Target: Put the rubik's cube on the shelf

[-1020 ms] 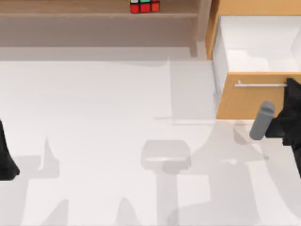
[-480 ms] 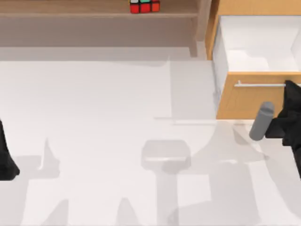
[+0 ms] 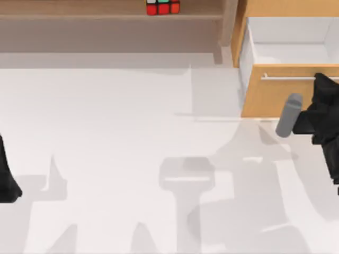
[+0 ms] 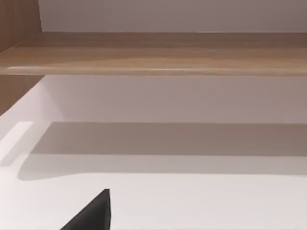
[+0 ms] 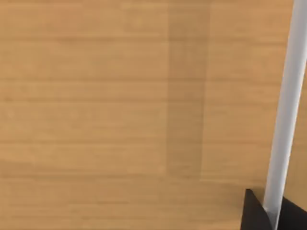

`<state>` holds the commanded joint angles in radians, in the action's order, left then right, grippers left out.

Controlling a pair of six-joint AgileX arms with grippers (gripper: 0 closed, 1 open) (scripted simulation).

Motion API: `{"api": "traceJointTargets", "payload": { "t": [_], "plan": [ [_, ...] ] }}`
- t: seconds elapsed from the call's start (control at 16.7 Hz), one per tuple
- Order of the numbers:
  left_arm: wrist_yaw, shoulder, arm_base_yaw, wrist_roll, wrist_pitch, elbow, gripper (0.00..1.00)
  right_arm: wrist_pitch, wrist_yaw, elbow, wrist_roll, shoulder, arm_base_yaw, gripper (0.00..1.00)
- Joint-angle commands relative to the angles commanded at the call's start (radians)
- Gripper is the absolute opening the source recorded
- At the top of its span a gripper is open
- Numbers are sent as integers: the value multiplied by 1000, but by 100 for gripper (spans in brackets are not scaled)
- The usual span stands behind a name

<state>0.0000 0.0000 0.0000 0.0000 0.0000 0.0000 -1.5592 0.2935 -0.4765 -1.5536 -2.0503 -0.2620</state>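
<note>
The rubik's cube point(image 3: 163, 7) stands on the long light-brown shelf point(image 3: 79, 10) at the far edge of the table, a little left of the pale upright post point(image 3: 229, 24). The shelf board point(image 4: 158, 64) also runs across the left wrist view. My right gripper point(image 3: 320, 80) is at the far right, shut on the metal bar handle point(image 5: 287, 105) of the orange-wood drawer, with a black fingertip point(image 5: 253, 213) on each side of the bar. My left arm point(image 3: 6, 177) is parked at the table's left edge.
The orange-wood cabinet's drawer point(image 3: 270, 98) is partly open at the right, showing its white inside point(image 3: 291, 50). A grey cylinder point(image 3: 288, 115) on my right arm sticks out in front of the drawer front. White tabletop point(image 3: 116, 132) spreads between the arms.
The drawer front has slid toward the cabinet, narrowing the open part. My right gripper moved with it toward the far edge. The cube and the left arm have not moved.
</note>
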Motion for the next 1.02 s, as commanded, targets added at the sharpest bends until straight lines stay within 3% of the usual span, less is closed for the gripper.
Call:
{"api": "traceJointTargets", "payload": {
  "t": [0.6, 1.02],
  "plan": [
    [0, 0, 0, 0, 0, 0, 100, 59, -21, -89, 3, -24, 22, 0],
    [0, 0, 0, 0, 0, 0, 100, 176, -55, -279, 1, -104, 55, 0]
  ]
}}
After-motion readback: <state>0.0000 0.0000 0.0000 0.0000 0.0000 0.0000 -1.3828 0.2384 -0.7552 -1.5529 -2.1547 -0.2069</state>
